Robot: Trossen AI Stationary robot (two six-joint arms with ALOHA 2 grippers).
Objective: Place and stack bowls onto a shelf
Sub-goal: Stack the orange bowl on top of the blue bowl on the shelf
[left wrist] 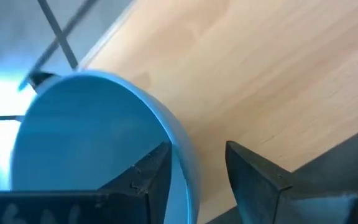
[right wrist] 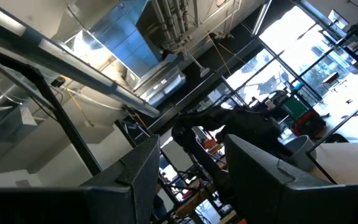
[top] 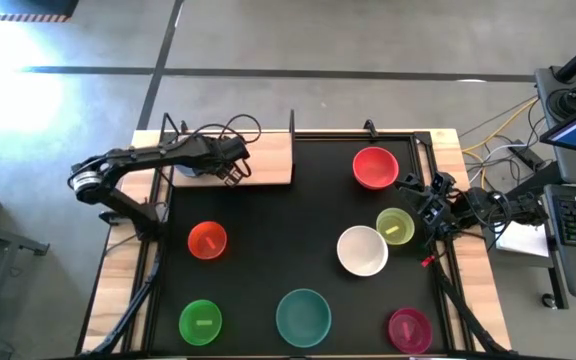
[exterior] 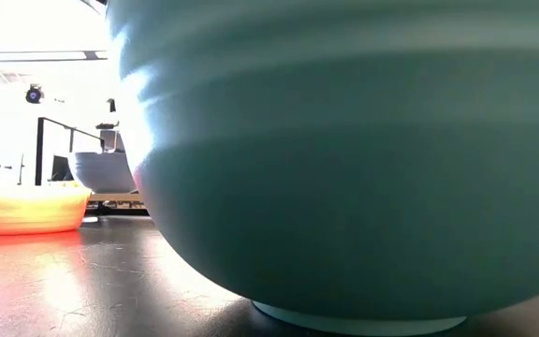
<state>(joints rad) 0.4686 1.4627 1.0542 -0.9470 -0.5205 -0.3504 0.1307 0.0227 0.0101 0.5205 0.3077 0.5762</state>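
Observation:
A blue-grey bowl (left wrist: 86,137) stands upright on its base on the light-wood shelf (top: 263,155) at the mat's far left. My left gripper (left wrist: 197,146) hangs open over its rim, one finger above the bowl's inside and the other outside over the board. In the high view the left gripper (top: 232,176) is at the shelf's near edge, and the arm hides most of the bowl (top: 190,171). My right gripper (right wrist: 191,155) waits open at the table's right edge, pointing up into the room.
On the black mat stand a red bowl (top: 375,167), a yellow-green bowl (top: 395,226), a white bowl (top: 362,250), an orange bowl (top: 207,240), a green bowl (top: 200,321), a teal bowl (top: 303,316) and a magenta bowl (top: 409,329). The shelf's right half is bare.

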